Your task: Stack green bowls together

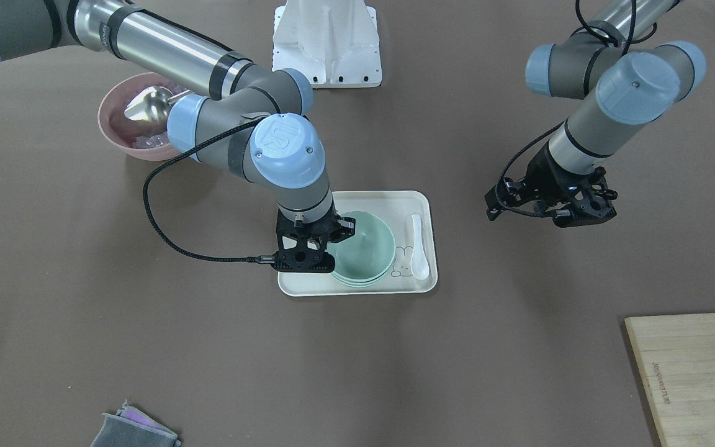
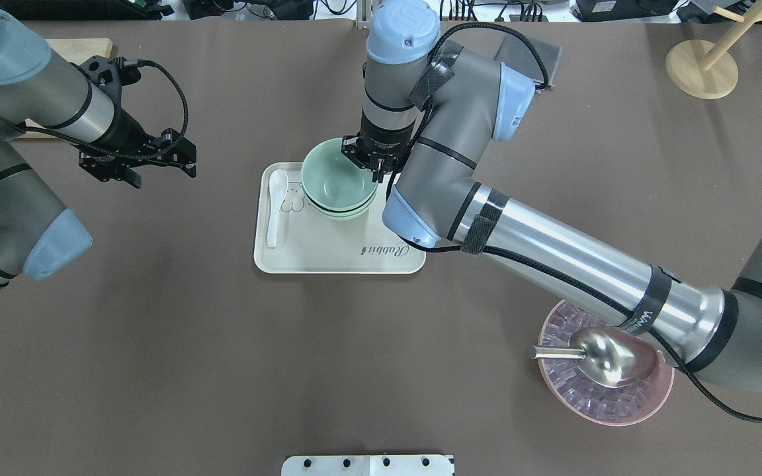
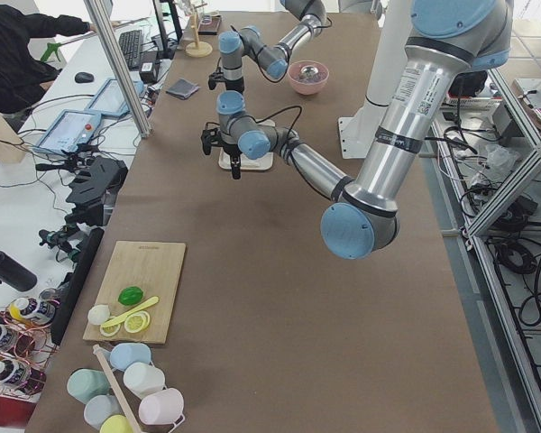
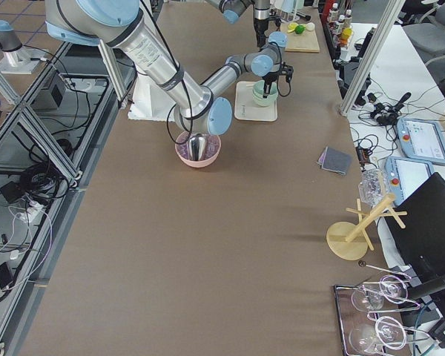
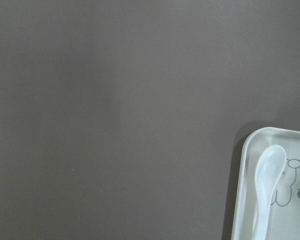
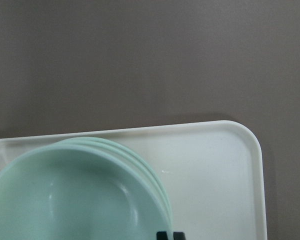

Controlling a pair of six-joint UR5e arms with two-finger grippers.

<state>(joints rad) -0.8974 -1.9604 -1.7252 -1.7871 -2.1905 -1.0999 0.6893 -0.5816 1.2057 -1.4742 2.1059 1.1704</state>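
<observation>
Ideally the right gripper (image 2: pixel 376 173), pinching the top green bowl (image 2: pixel 336 178) at its overhead two-o'clock rim, lets go only once it nests level.

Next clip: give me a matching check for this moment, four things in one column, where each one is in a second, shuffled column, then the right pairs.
Things
1. green bowls
2. spoon
3. metal scoop
4. left tool

Places
A. in the pink bowl
B. over bare table, clear of the tray
C. nested in one stack on the tray
D. lying flat on the tray beside the stack

Pairs: 1-C, 2-D, 3-A, 4-B
</observation>
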